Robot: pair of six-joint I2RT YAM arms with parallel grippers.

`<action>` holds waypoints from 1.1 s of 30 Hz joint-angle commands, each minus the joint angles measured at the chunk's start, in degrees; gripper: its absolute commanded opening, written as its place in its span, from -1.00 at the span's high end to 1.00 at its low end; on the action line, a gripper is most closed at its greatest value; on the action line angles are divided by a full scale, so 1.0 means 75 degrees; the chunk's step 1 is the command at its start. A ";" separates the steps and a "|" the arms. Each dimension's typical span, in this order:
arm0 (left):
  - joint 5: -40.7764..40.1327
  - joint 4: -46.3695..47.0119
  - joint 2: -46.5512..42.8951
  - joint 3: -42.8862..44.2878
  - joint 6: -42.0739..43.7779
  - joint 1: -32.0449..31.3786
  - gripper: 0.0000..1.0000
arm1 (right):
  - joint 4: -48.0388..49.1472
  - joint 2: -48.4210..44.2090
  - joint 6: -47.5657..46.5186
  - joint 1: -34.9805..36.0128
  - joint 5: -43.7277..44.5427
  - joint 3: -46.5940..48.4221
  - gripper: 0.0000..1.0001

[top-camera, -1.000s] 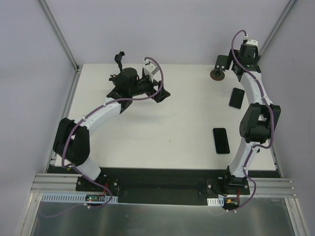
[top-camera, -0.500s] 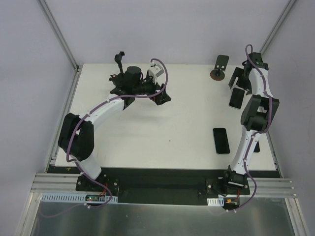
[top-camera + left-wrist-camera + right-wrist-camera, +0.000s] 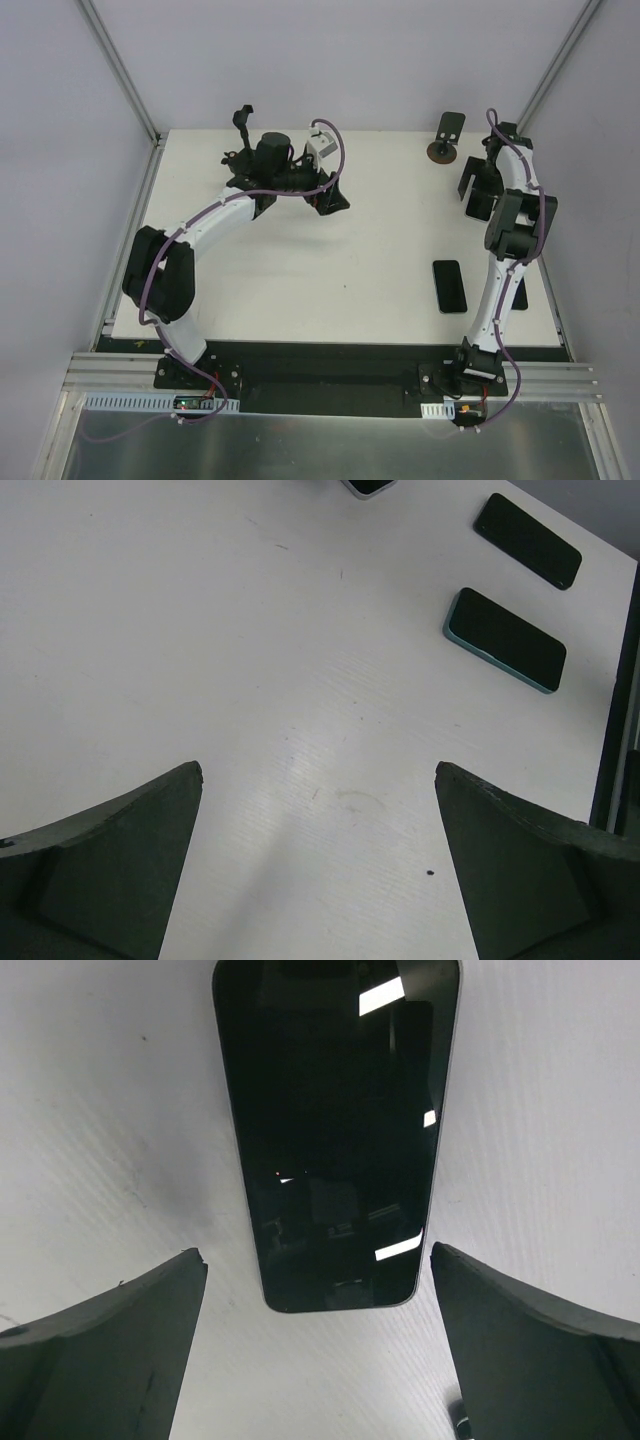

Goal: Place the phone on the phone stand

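A black phone [image 3: 335, 1130] lies flat, screen up, on the white table near the back right; in the top view only part of the phone [image 3: 481, 209] shows under my wrist. My right gripper [image 3: 316, 1253] hovers over its far end, open, one finger on each side and touching nothing. In the top view the right gripper [image 3: 476, 183] sits just right of and nearer than the phone stand [image 3: 447, 135], a small black upright plate on a round base. My left gripper [image 3: 330, 197] is open over bare table at the back middle, with nothing between its fingers [image 3: 150, 830].
A second dark phone [image 3: 449, 286] lies at the right middle of the table; the left wrist view shows this teal-edged phone [image 3: 505, 640] and another black phone [image 3: 527, 540] beyond it. A black upright holder [image 3: 243, 118] stands at the back left. Frame posts run up at both back corners.
My right gripper has come away from the back right corner near the stand and dropped over the phone. The left arm has shifted slightly to the right.
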 commanded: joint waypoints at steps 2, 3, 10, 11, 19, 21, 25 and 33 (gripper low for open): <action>0.0358 -0.0047 0.0106 0.0337 0.0231 0.0044 -0.98 | -0.0331 0.0241 -0.0299 -0.0126 0.0047 0.0297 -0.93; 0.0381 -0.0047 0.0118 0.0348 0.0231 0.0055 -0.98 | -0.0331 0.0265 -0.0346 -0.0138 0.0094 0.0308 -0.93; 0.0440 -0.0059 0.0118 0.0348 0.0255 0.0043 -0.98 | -0.0296 0.0452 -0.0440 -0.0231 0.0083 0.0378 -0.93; 0.0440 -0.0059 0.0118 0.0348 0.0255 0.0043 -0.98 | -0.0296 0.0487 -0.0440 -0.0232 0.0013 0.0437 -0.95; 0.0522 -0.0059 0.0095 0.0325 0.0302 0.0055 -0.98 | -0.0261 0.0862 -0.0534 -0.0325 -0.0655 0.0963 -0.86; 0.0534 -0.0059 0.0106 0.0313 0.0302 0.0043 -0.98 | -0.0261 0.0956 -0.0452 -0.0349 -0.0785 0.1081 -0.83; 0.0534 -0.0047 0.0118 0.0325 0.0313 0.0043 -0.98 | -0.0237 0.1085 -0.0311 -0.0373 -0.0820 0.1292 -0.74; 0.0628 -0.0059 0.0153 0.0348 0.0325 0.0043 -0.98 | -0.0062 0.0899 -0.0346 -0.0372 -0.0994 0.1001 -0.02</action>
